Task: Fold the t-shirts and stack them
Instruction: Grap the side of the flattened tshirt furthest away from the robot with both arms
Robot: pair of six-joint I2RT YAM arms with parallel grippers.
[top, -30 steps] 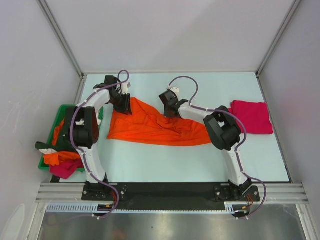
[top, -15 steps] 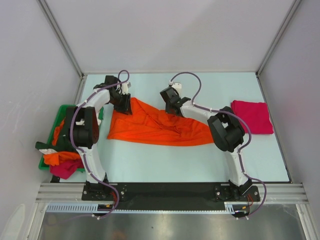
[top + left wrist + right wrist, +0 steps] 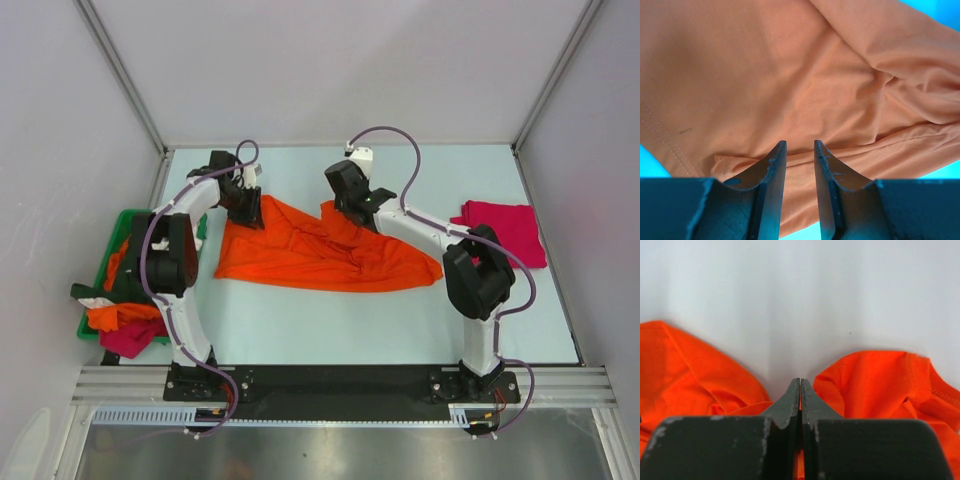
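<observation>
Right gripper pressed together, pinching orange shirt at its 12 o'clock edge. Left gripper part spread over shirt's 10 o'clock corner, nothing between jaws.

No text, label, brand, number or sign can be read on anything in any of the three views.

A robot lab cell: blank grey panel walls, aluminium framing, a pale-blue table.
</observation>
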